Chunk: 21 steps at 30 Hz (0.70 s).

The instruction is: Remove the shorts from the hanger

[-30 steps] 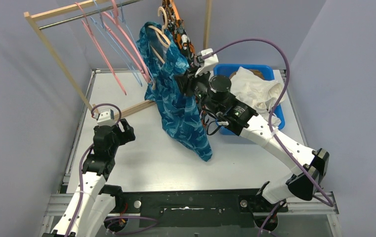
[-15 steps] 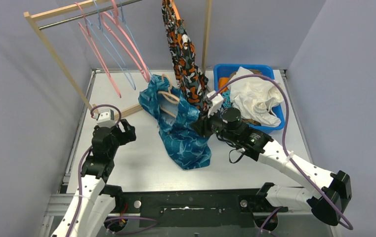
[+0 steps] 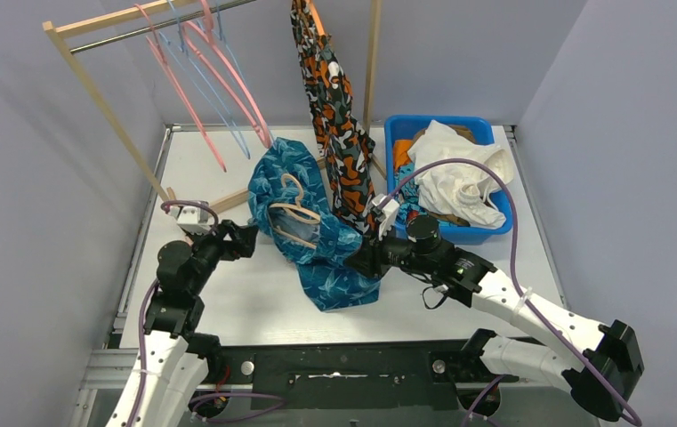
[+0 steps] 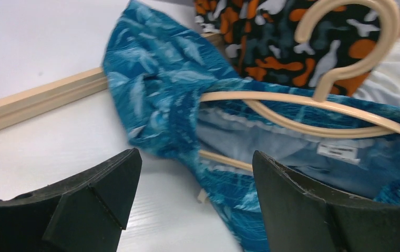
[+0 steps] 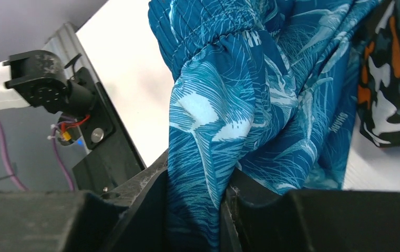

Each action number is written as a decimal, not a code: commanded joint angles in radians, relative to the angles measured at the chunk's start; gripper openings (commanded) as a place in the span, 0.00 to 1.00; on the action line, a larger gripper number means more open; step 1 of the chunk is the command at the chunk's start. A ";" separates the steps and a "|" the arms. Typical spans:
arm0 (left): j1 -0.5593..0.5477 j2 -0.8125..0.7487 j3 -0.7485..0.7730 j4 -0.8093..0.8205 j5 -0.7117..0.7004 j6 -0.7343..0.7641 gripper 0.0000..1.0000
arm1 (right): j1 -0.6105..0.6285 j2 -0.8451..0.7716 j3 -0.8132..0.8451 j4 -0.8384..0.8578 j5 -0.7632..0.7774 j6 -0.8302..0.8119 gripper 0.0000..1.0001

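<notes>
Blue patterned shorts [image 3: 317,233] hang crumpled from my right gripper over the table with a beige hanger [image 3: 292,213] still threaded through the waistband [image 4: 271,131]. My right gripper [image 3: 358,261] is shut on a fold of this blue fabric [image 5: 197,210] at the shorts' right side. My left gripper [image 3: 244,238] stands open just left of the shorts, its fingers [image 4: 98,194] well above the table, nothing between them but the cloth's edge [image 4: 224,194]. Orange-black-white camouflage shorts [image 3: 334,107] hang from the rail behind.
A wooden rack [image 3: 103,98] carries empty pink and blue hangers [image 3: 210,80]; its base bar [image 4: 34,102] lies on the table near my left gripper. A blue bin [image 3: 495,233] at the back right holds white and orange clothes [image 3: 459,173].
My right gripper lowered the blue shorts and hanger, already off the rail, toward the table. The left gripper moved right toward the shorts.
</notes>
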 commanded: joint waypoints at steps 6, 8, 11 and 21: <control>-0.006 -0.071 -0.061 0.311 0.311 -0.247 0.76 | -0.006 -0.036 0.022 0.094 -0.221 -0.022 0.00; -0.005 -0.083 -0.038 0.308 0.344 -0.288 0.75 | -0.007 -0.044 0.020 0.087 -0.264 -0.033 0.00; -0.006 -0.092 0.000 0.311 0.407 -0.340 0.75 | -0.007 -0.054 0.009 0.083 -0.326 -0.049 0.00; -0.031 -0.029 0.051 0.260 0.461 -0.342 0.67 | -0.006 -0.025 0.012 0.115 -0.373 -0.014 0.00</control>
